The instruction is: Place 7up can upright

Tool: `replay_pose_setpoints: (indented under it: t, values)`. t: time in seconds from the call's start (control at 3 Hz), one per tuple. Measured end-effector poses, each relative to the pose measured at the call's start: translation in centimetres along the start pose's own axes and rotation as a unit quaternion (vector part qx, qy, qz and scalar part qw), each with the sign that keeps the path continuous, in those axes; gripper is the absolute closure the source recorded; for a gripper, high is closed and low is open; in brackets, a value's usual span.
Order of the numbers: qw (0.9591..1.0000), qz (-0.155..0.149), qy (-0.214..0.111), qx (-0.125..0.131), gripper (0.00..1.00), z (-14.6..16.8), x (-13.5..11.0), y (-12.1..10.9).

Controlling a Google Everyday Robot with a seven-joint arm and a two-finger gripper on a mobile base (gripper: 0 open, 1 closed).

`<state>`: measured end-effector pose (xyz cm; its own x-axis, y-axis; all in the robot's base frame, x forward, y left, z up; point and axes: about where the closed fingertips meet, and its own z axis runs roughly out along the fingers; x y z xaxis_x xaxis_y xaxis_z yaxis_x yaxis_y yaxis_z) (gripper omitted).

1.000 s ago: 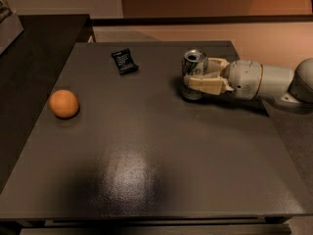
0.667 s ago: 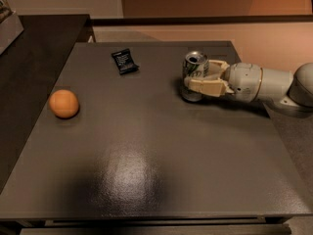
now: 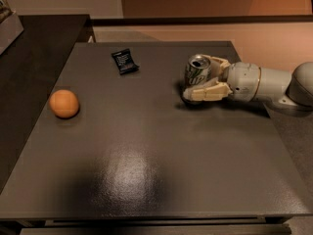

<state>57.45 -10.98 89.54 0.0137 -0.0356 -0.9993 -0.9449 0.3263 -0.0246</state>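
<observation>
The 7up can is silvery with a green logo and an open shiny top. It stands upright on the dark grey table, right of centre towards the back. My gripper reaches in from the right edge on a white arm. Its cream fingers sit on either side of the can, one in front low down and one behind, wide open. The can's base is at the table surface, partly hidden by the front finger.
An orange lies near the table's left edge. A flat black snack packet lies at the back, left of the can. A darker counter adjoins the table on the left.
The gripper and the can have shifted slightly down and towards the camera together. The orange and the packet have not moved.
</observation>
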Motion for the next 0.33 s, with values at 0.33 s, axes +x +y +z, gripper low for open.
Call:
replay_pose_setpoints:
  t: [0.33]
  values:
    - [1.0,0.0,0.0,0.0,0.0,0.01,0.0,0.0]
